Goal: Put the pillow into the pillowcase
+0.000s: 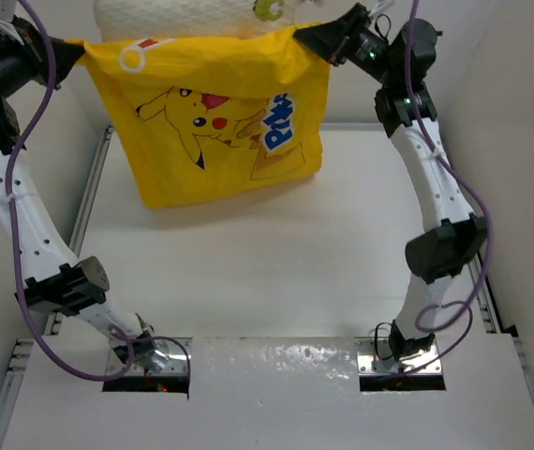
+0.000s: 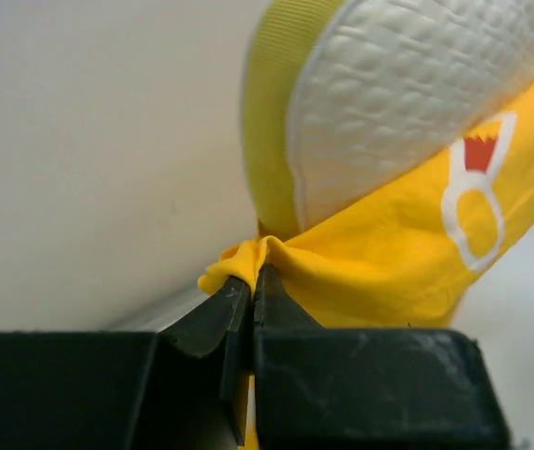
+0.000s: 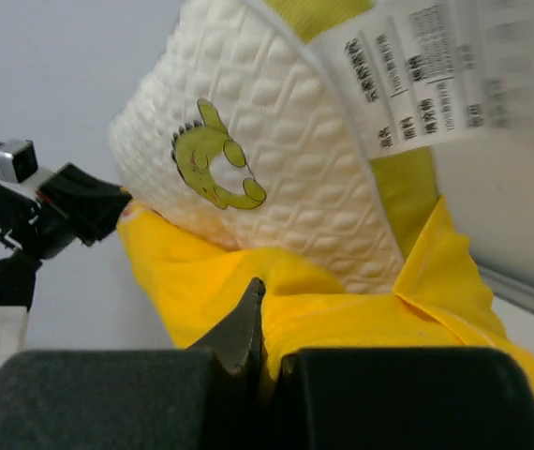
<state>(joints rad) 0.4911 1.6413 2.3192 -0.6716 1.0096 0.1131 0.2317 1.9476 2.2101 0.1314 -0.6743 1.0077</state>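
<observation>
Pillowcase [image 1: 220,122] is hung at 12 o'clock of the table [image 1: 276,272], stretched between the two arms. The left gripper [image 1: 72,47] is clenched on its upper corner at 10 o'clock. The right gripper [image 1: 306,36] is clenched on the other upper corner at 1 o'clock, so the mouth edge is drawn from 9 to 3 o'clock. The pillow [image 1: 192,17] is seen partly inside. Its white top is sticking out of the mouth toward 12 o'clock, between both grippers and about equally near to each. It is judged that the pillow must be slid toward 6 o'clock, deeper in.
</observation>
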